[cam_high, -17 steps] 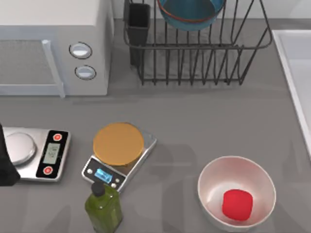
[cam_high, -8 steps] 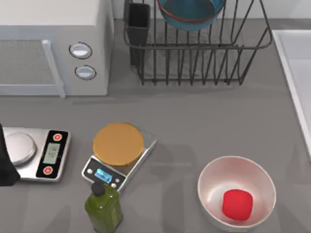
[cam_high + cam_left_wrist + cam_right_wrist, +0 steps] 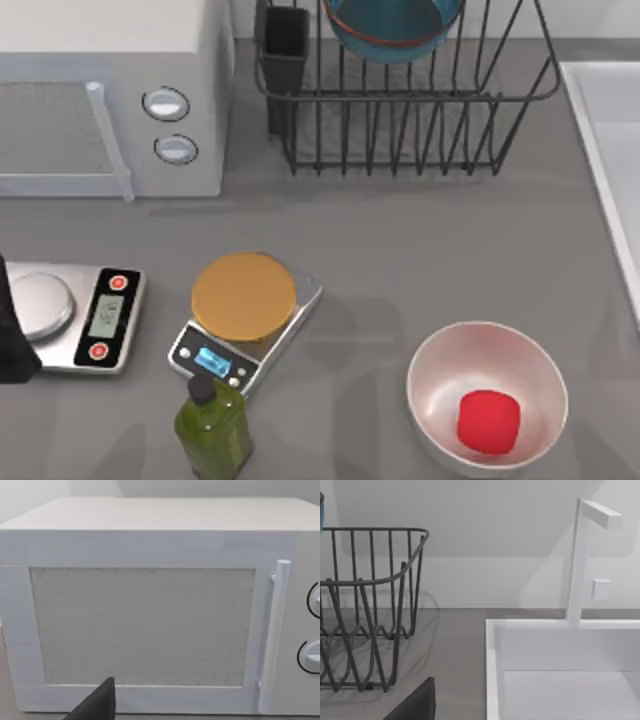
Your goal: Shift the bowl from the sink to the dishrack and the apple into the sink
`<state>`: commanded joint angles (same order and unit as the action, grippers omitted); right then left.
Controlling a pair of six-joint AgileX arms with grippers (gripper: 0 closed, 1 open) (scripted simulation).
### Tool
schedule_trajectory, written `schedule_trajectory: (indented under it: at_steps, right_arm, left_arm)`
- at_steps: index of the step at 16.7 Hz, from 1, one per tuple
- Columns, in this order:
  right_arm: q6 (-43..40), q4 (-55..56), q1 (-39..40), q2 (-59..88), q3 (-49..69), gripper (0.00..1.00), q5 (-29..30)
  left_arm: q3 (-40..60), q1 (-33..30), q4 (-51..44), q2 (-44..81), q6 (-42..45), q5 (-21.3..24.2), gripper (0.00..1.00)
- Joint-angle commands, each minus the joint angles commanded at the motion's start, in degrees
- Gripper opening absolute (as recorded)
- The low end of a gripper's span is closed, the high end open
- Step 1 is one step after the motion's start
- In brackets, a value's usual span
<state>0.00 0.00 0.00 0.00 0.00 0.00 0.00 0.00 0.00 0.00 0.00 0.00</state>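
Top view, near edge first: the apple (image 3: 488, 421) sits inside the pale bowl (image 3: 487, 397), low on the right half of the desk (image 3: 400, 250). It is small, rounded and slightly blocky; my guess is light, rigid and a bit slick, so a pinch across its flatter sides from above should hold. The pale bowl's wall stands close on the apple's near side, so a steep approach looks safest.

Left of it stand the green bottle (image 3: 212, 425), the scale with the orange disc (image 3: 245, 312), and a second scale (image 3: 70, 315) at the left edge. A dark part of the left arm (image 3: 12, 340) shows there, parked.

Neither end effector's fingertips are clearly seen. A single dark finger (image 3: 97, 705) shows in the left wrist view, facing the microwave (image 3: 150, 610). Another dark finger (image 3: 417, 705) shows in the right wrist view. I cannot tell whether either pair is apart or together.

How the apple lies relative to the right end effector cannot be told. Its camera looks toward the sink (image 3: 560, 670) and the dishrack (image 3: 370, 610).

Far side: the bowl (image 3: 392, 28) rests in the dishrack, that half apparently done. The sink's rim runs along the right edge, well apart from the apple.
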Motion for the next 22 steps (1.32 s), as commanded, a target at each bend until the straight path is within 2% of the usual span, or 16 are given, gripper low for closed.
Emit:
schedule_trajectory:
  at_steps: [15,18,22]
  right_arm:
    - [0.3,-0.5,0.3,0.7,0.6,1.0,0.1]
    - [3.1,-4.7,2.8,6.1,5.8,1.0,0.3]
    - [9.8,-15.4,9.5,21.9,17.9,1.0,0.2]
  left_arm:
    - [0.0,0.0,0.0,0.0,0.0,0.0,1.0]
    - [0.0,0.0,0.0,0.0,0.0,0.0,1.0]
    - [0.0,0.0,0.0,0.0,0.0,0.0,1.0]
